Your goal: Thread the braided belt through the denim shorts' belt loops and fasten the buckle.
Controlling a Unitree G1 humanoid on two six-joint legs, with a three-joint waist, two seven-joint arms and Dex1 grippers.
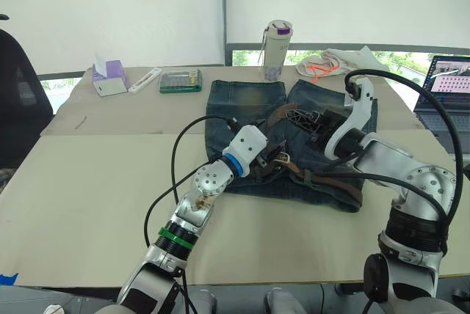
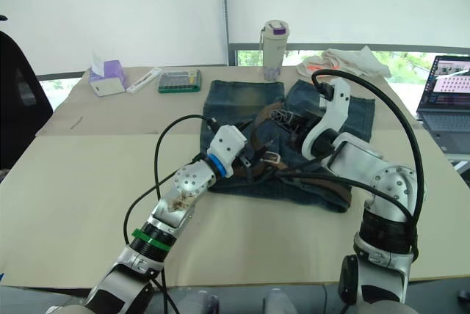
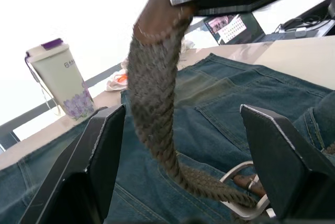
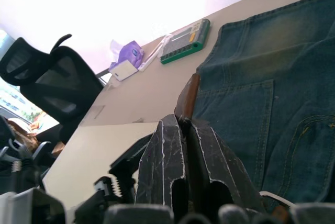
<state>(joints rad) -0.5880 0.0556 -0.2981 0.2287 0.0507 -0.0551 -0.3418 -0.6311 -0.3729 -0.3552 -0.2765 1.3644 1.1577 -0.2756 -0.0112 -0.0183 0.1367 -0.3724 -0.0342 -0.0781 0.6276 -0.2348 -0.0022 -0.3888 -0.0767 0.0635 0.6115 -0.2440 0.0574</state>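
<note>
While the braided belt (image 1: 294, 171) lies looped over the waistband end of the denim shorts (image 1: 294, 134), at the table's (image 1: 95, 182) centre toward three o'clock, its leather tip is pinched between the closed jaws of the right gripper (image 4: 180, 124) and lifted above the cloth. At about eight o'clock from that grip, the left gripper (image 3: 178, 166) waits with jaws wide, straddling the hanging braid, the buckle (image 3: 246, 198) lying on the denim just beneath. To thread well, I would judge that the right arm should keep the tip flat and aimed along the waistband, while the left one steadies a belt loop open; which loop comes next I cannot tell.
</note>
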